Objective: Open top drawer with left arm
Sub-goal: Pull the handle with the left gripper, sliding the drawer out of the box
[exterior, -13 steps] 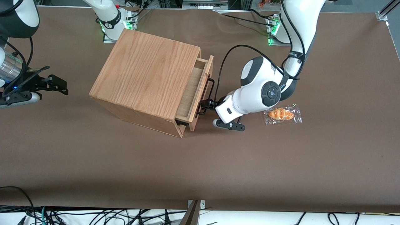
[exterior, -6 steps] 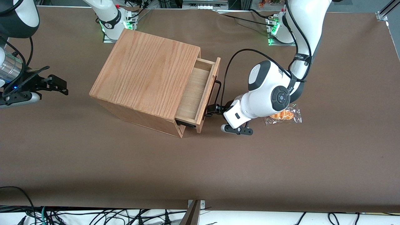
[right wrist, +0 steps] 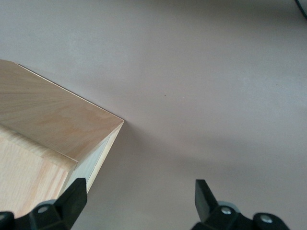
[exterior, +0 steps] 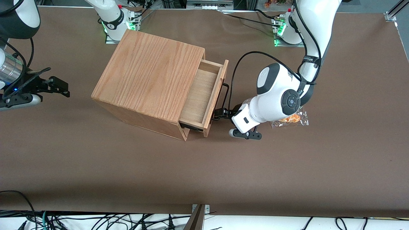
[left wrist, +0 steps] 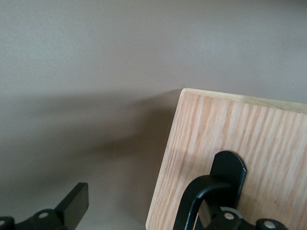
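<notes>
Brown table (exterior: 96,166) carries an oak cabinet (exterior: 150,80) and, toward the working arm's end, a wrapped pastry (exterior: 292,119)

Gripper (exterior: 220,114) at drawer handle (exterior: 224,95); pastry bag (exterior: 289,119) nr arm

1 cabinet (exterior: 150,80), 1 open drawer (exterior: 204,95), 1 wrapped bun (exterior: 292,119)
</notes>
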`<state>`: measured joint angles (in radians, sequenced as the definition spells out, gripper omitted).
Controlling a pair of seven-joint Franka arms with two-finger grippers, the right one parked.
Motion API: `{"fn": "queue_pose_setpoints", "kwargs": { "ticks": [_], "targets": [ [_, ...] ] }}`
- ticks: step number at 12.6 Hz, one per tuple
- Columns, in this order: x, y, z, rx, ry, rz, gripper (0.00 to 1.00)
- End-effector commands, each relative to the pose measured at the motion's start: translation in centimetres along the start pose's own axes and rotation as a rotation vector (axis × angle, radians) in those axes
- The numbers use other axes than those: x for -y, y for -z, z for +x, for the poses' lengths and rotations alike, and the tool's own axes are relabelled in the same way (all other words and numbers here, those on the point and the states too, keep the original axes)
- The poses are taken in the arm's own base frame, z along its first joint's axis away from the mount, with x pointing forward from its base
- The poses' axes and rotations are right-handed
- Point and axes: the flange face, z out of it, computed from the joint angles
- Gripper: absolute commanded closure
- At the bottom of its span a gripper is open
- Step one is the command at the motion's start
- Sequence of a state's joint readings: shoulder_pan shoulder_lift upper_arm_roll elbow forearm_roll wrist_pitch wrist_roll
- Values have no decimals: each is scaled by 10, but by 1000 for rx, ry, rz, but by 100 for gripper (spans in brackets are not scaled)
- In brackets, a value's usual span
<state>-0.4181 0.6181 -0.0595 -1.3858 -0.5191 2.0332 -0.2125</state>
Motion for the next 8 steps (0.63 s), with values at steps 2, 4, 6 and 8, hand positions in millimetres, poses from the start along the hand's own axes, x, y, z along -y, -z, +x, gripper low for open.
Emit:
{"fn": "queue_pose_setpoints", "kwargs": {
  "ticks": [2, 4, 6, 8],
  "targets": [
    [11, 12, 12, -13, 11, -9, 0],
    [14, 14, 13, -16, 17, -10, 0],
    [16, 15, 14, -17, 19, -10, 0],
    [16, 18, 15, -20, 22, -13, 0]
  ]
}}
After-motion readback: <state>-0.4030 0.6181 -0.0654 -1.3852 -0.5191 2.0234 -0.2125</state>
